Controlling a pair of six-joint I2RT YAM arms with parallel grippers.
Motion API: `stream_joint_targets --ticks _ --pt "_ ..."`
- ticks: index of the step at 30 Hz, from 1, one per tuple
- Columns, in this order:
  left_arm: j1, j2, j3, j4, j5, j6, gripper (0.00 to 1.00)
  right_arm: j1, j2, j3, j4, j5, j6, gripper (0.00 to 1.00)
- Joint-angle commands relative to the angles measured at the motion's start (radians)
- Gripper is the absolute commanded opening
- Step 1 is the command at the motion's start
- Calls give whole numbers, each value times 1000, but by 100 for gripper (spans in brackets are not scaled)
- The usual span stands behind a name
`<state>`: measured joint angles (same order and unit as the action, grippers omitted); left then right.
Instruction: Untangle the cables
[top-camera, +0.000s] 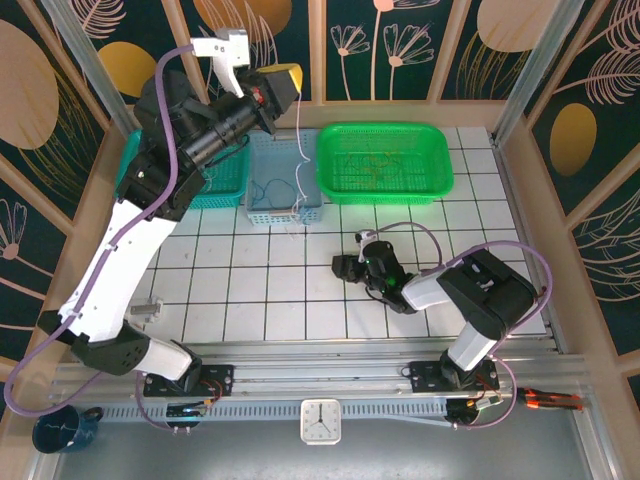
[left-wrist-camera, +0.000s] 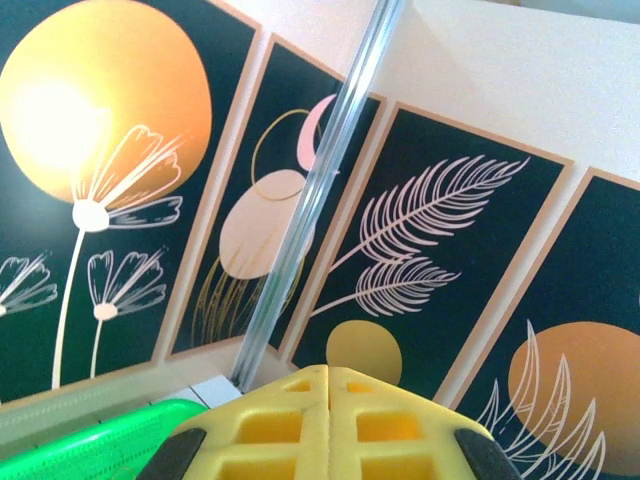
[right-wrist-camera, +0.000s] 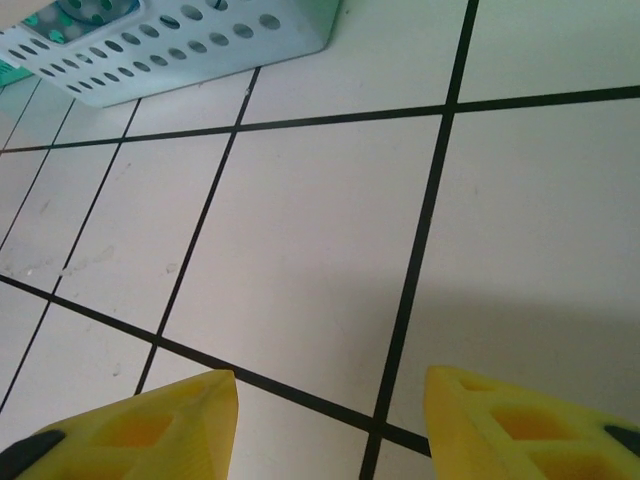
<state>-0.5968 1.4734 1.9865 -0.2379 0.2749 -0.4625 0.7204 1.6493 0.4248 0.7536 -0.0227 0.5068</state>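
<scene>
My left gripper (top-camera: 291, 76) is raised high at the back, its yellow fingers (left-wrist-camera: 300, 420) pressed together. A whitish cable (top-camera: 300, 150) hangs straight down from it, its lower end curling at the front rim of the pale blue basket (top-camera: 256, 216). A dark blue cable (top-camera: 268, 188) lies looped inside that basket. A thin yellowish cable (top-camera: 375, 166) lies in the green basket (top-camera: 438, 150). My right gripper (top-camera: 343, 266) sits low over the white tiles in the middle. It is open (right-wrist-camera: 330, 388) with only bare tile between its fingertips.
A teal basket (top-camera: 225, 186) stands left of the pale blue basket (right-wrist-camera: 180, 50), partly under my left arm. A small grey block (top-camera: 148, 305) lies on the tiles at the near left. Wooden frame posts and patterned panels wall in the table. The green basket's rim (left-wrist-camera: 90, 450) shows below my left gripper (left-wrist-camera: 328, 375).
</scene>
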Motion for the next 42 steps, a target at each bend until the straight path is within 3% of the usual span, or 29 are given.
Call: stream_joint_targets --ticks 1,17,24,31,42 --pt "0 27 53 -55 -6 42 0 -6 -13 -15 45 26 18 52" --pt "-1 -25 -144 35 26 -5 0 -4 -461 170 -339 35 -152 61" --pt "-1 -36 -234 115 85 -62 0 -5 -591 229 -380 58 -205 62" --pt "-1 -45 -289 168 124 -95 0 -4 -563 319 -340 19 -244 63" --pt "0 -52 -311 185 154 -118 0 -4 -338 503 -272 -15 -306 63"
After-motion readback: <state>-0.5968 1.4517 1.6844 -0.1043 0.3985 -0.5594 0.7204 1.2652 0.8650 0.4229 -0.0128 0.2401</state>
